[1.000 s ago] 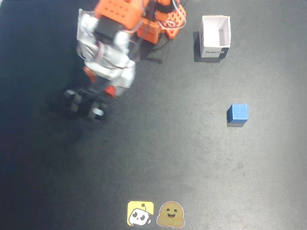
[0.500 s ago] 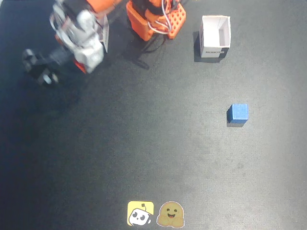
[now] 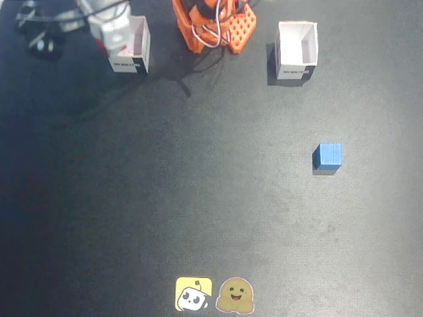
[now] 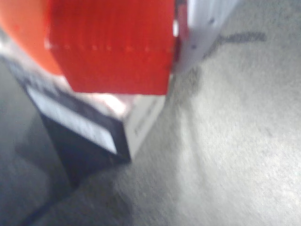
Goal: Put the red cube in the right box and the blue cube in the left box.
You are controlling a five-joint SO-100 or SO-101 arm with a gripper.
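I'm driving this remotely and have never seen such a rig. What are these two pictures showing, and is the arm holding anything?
One picture is a fixed view looking down on a dark table. The orange base carries a small arm reaching to the upper left. A white box stands under the arm, another white box at upper right, and the blue cube lies loose. Two stickers sit at the bottom edge. The other picture is the wrist view: the red cube is at its top, left of centre, held in the gripper above that first box's rim.
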